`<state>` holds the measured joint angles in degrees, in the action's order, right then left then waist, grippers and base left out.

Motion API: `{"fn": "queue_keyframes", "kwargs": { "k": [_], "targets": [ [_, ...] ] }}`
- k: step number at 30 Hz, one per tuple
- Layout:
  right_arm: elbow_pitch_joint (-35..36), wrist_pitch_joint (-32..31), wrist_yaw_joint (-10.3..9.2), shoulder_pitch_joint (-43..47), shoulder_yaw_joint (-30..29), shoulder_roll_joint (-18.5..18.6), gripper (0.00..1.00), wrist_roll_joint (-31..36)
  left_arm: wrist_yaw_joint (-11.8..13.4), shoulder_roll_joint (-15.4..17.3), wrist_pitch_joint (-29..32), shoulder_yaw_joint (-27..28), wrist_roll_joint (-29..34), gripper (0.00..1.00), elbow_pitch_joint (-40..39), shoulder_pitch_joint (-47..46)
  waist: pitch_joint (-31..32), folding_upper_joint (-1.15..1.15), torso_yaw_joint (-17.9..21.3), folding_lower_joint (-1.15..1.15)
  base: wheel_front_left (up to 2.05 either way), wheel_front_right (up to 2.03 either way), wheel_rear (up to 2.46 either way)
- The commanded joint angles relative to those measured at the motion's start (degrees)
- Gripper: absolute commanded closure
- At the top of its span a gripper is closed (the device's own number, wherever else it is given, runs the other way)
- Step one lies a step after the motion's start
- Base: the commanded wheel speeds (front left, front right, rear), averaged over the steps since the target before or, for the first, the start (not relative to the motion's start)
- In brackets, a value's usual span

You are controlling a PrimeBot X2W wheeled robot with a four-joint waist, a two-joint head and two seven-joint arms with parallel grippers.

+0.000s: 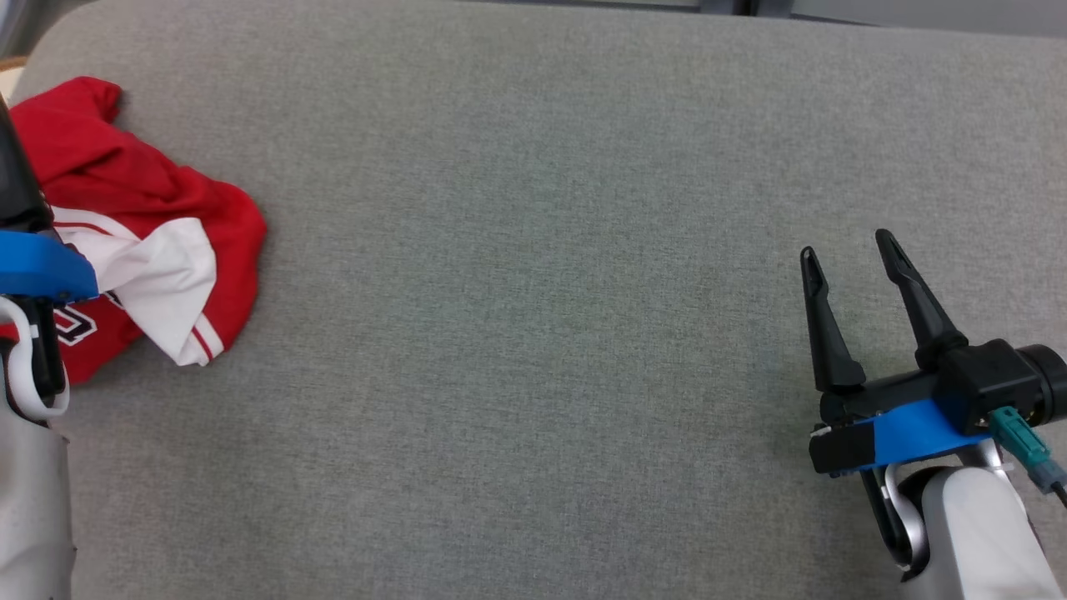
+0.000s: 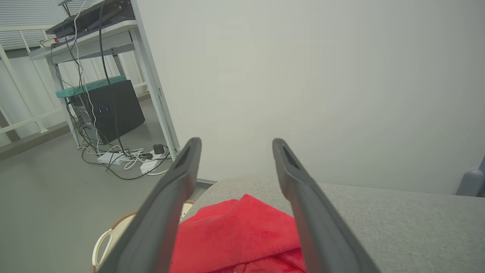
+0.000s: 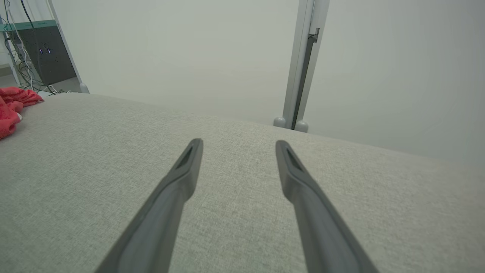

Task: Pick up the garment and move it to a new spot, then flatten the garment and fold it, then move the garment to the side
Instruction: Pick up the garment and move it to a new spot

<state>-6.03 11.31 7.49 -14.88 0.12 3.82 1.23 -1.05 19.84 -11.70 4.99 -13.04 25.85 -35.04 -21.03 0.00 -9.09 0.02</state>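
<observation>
A red and white garment (image 1: 142, 225) lies crumpled at the far left edge of the grey padded surface (image 1: 533, 333). The left arm stands over its left part, hiding some of it. In the left wrist view the left gripper (image 2: 235, 146) is open above the red cloth (image 2: 238, 235), with nothing between its fingers. My right gripper (image 1: 846, 250) hovers open at the right side of the surface, far from the garment. The right wrist view shows that gripper (image 3: 238, 146) open over bare fabric, and the garment (image 3: 13, 108) lies at the far left.
Past the surface's left end stands a desk frame (image 2: 151, 83) with a black box (image 2: 110, 110) and a tangle of cables (image 2: 129, 159) on the floor. A pale round rim (image 2: 110, 235) sits just beyond the surface's corner. A white wall and a post (image 3: 303, 64) stand behind.
</observation>
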Motion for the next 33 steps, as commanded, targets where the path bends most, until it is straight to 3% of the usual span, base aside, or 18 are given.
{"fn": "queue_keyframes", "kwargs": {
  "k": [1, 9, 20, 21, 22, 26, 33],
  "targets": [
    [0.9, -0.3, 0.01, -0.7, 0.0, 0.4, 0.0, 0.3, -0.3, 0.5, 0.6, 0.3, -0.5, 0.0, 1.5, -1.4, -0.9, 0.0, 0.5, -0.02, 0.0, 0.0, 0.0],
    [4.4, -1.1, 0.01, -1.0, -0.7, 1.0, 0.0, 0.6, -1.8, -0.6, 3.9, 0.0, -3.2, 0.0, 12.6, -3.9, -4.2, 0.0, 1.6, -0.02, 0.0, 0.0, 0.0],
    [3.9, -1.3, 0.01, -1.7, 0.7, 0.6, 0.0, 0.3, -4.3, -2.0, 5.9, -1.4, -5.7, 0.03, 28.2, -5.0, -4.6, 0.0, 2.2, -0.02, 0.0, 0.0, 0.0],
    [3.7, -1.2, 0.01, -1.7, 0.9, 0.6, 0.0, 0.1, -4.5, -1.9, 5.9, -1.7, -5.7, 0.56, 29.3, -5.3, -4.3, 0.0, 2.4, -0.02, 0.0, 0.0, 0.0],
    [3.5, -1.1, 0.01, -1.6, 1.0, 0.6, 0.0, 0.0, -4.8, -1.7, 5.7, -2.0, -5.7, 1.0, 30.3, -5.6, -4.0, 0.0, 2.5, -0.02, 0.0, 0.0, 0.0],
    [2.7, -0.6, 0.01, -1.0, 1.0, 0.6, 0.0, -0.4, -5.3, -0.7, 3.4, -3.3, -4.9, 1.0, 32.7, -7.4, -2.1, 0.0, 3.3, -0.02, 0.0, 0.0, 0.0],
    [1.3, 0.9, 0.01, 0.6, 0.9, 0.0, 0.0, -1.3, -4.6, 0.3, -2.4, -5.2, -2.6, 1.0, 28.8, -10.8, 2.6, 0.0, 4.2, -0.02, 0.0, 0.0, 0.0]
  ]
}}
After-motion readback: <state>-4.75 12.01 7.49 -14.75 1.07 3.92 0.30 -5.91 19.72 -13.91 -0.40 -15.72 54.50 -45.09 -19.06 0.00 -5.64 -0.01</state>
